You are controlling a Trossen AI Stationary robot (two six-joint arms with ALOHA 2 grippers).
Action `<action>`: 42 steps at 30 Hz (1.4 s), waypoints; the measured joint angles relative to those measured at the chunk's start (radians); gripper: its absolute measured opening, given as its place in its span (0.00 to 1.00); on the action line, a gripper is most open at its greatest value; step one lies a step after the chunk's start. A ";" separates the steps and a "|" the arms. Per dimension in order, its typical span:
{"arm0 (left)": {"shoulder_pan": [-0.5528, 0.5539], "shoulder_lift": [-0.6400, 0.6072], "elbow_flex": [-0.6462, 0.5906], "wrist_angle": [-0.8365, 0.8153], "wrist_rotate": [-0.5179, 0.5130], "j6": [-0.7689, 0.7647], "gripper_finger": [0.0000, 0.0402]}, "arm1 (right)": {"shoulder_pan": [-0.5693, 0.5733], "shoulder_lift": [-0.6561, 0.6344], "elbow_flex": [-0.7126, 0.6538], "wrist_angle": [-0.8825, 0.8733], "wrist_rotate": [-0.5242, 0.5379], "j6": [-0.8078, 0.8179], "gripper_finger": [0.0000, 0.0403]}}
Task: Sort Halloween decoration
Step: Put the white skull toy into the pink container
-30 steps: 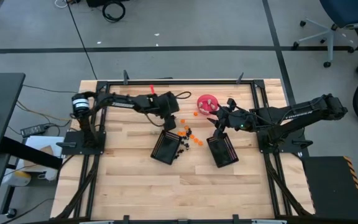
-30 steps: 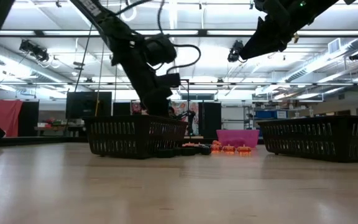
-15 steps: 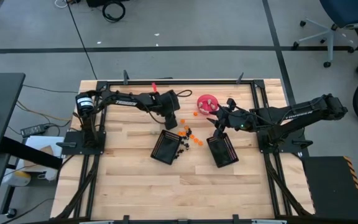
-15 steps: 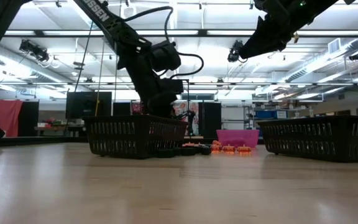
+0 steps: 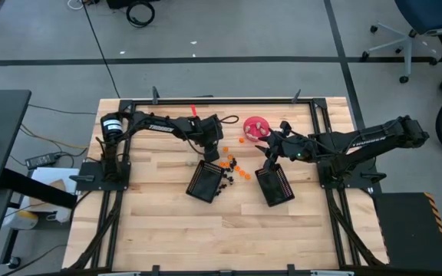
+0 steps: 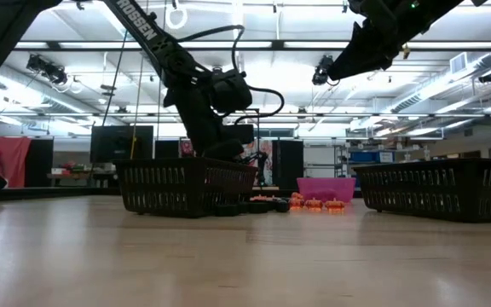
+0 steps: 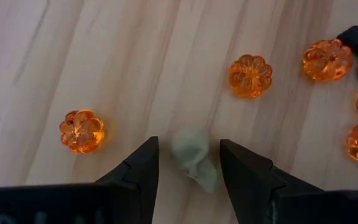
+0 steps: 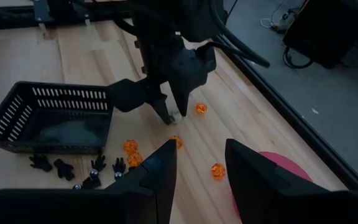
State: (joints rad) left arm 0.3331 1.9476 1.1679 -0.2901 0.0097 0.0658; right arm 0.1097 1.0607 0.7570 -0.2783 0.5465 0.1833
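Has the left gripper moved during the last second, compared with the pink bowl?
Yes. The left gripper has moved down, nearer the table, while the pink bowl stayed put. It now straddles a pale piece, jaws open.

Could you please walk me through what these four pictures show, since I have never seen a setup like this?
They show one moment from four cameras: one above the table, one at table-top height, and one on each arm's wrist. Two dark robot arms work at a wooden table. The left gripper is low over the wood, its open fingers either side of a pale grey-white piece, not yet closed on it. The right gripper hangs higher, open and empty, watching from across. Small orange pumpkins and black pieces lie loose on the table. Two black mesh baskets stand near the middle, and a pink bowl sits behind them.
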 joint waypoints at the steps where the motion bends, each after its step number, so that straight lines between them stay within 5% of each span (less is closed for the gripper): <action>1: 0.000 0.000 0.000 0.000 0.000 0.000 0.39 | 0.000 0.000 0.000 0.000 0.000 0.000 0.35; 19: -0.005 0.002 -0.001 0.012 0.003 0.032 0.13 | 0.000 0.000 0.000 -0.001 0.000 -0.002 0.35; 42: -0.014 0.008 0.141 -0.037 0.009 0.052 0.11 | 0.000 0.000 0.000 -0.001 0.000 -0.004 0.35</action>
State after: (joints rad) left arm 0.3195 1.9553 1.3085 -0.3271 0.0188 0.1179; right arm 0.1097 1.0607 0.7570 -0.2798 0.5468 0.1790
